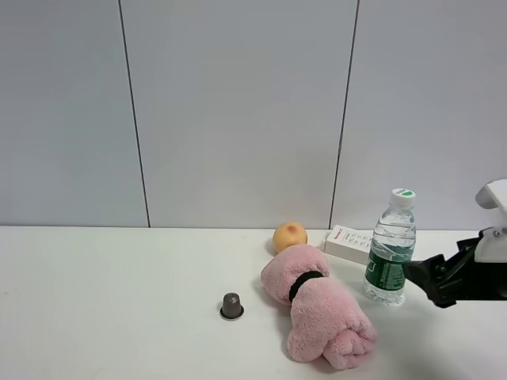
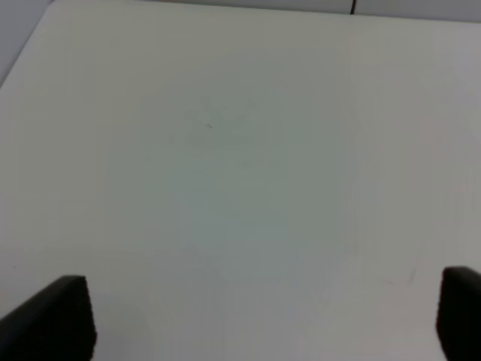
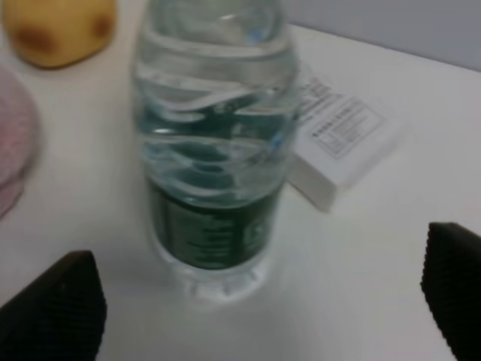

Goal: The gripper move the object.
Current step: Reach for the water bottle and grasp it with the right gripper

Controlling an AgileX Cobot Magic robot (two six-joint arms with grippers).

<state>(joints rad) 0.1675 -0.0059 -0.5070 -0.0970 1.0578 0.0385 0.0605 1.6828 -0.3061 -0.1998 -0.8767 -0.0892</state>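
The clear water bottle [image 1: 390, 253] with a green label and white-green cap stands upright on the white table, right of centre. My right gripper [image 1: 420, 279] comes in from the right edge, open, with its black fingers just right of the bottle's lower half and not touching it. In the right wrist view the bottle [image 3: 214, 165] stands just ahead of the gap of the open right gripper [image 3: 255, 301], not between the fingers. My left gripper [image 2: 259, 316] is open and empty over bare table. It is out of the exterior view.
A pink rolled towel [image 1: 321, 317] with a black band lies just left of the bottle. A small white box [image 1: 350, 242] and a round orange fruit [image 1: 290, 237] sit behind. A small grey capsule [image 1: 231, 305] stands left of the towel. A grey wall lies behind.
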